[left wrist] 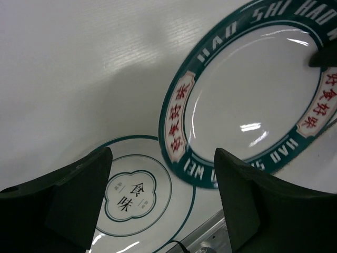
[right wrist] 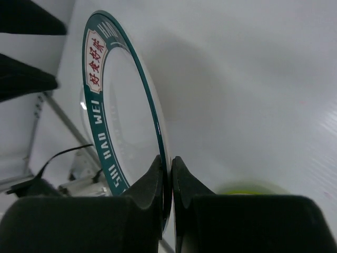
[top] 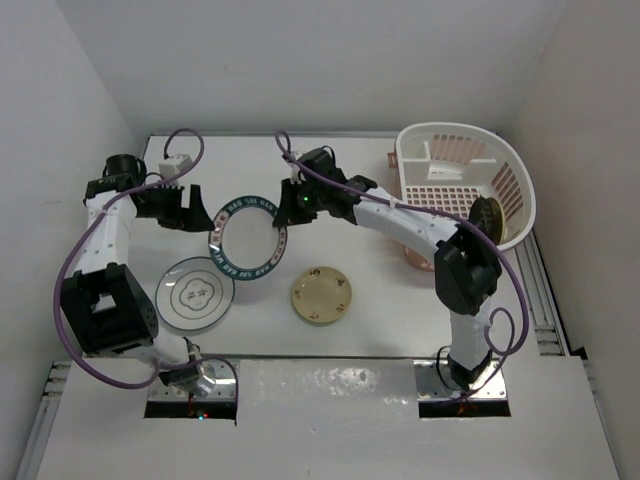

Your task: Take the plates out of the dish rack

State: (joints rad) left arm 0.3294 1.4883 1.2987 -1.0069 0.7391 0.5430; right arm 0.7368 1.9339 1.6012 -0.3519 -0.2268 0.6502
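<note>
My right gripper (top: 284, 212) (right wrist: 169, 163) is shut on the rim of the white plate with the teal lettered rim (top: 248, 238) (left wrist: 253, 95) (right wrist: 126, 121) and holds it above the table's middle. At that plate's left edge, my left gripper (top: 198, 210) (left wrist: 163, 174) stands open with nothing between its fingers. A white plate with a thin dark ring (top: 195, 293) (left wrist: 131, 195) lies flat below it, partly under the held plate. The cream-tan plate (top: 321, 296) lies flat at centre. The white dish rack (top: 512, 170) stands at the back right, with a dark round plate (top: 487, 216) on edge inside.
A pinkish-salmon tray part (top: 418, 256) shows under the rack's near-left edge. White walls close in the table at the back and on both sides. The right arm (top: 410, 222) stretches from the rack side across to the centre. A metal rail (left wrist: 221, 237) runs along the near edge.
</note>
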